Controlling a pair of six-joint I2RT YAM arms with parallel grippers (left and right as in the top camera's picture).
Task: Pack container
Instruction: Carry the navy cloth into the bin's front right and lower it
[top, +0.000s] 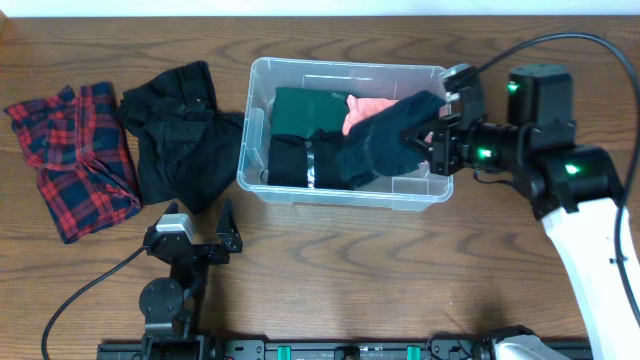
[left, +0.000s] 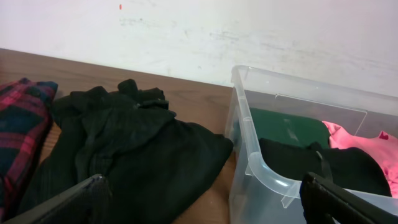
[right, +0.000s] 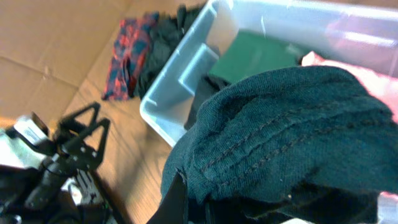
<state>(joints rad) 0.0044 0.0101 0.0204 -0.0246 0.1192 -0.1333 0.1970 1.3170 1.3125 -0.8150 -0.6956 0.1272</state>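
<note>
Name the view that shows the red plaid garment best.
Overhead: the red plaid garment lies whole, left of the black clothes. Left wrist crops it at the frame edge; right wrist shows it small and blurred.

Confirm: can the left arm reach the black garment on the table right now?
Probably yes. The left fingers stand open and empty, the black garment lies just ahead of them, and nothing sits between.

Clear rect. plastic container (top: 300, 66) w/ rounded corners — upright on table, open-topped, holding green, black & pink clothes
</note>
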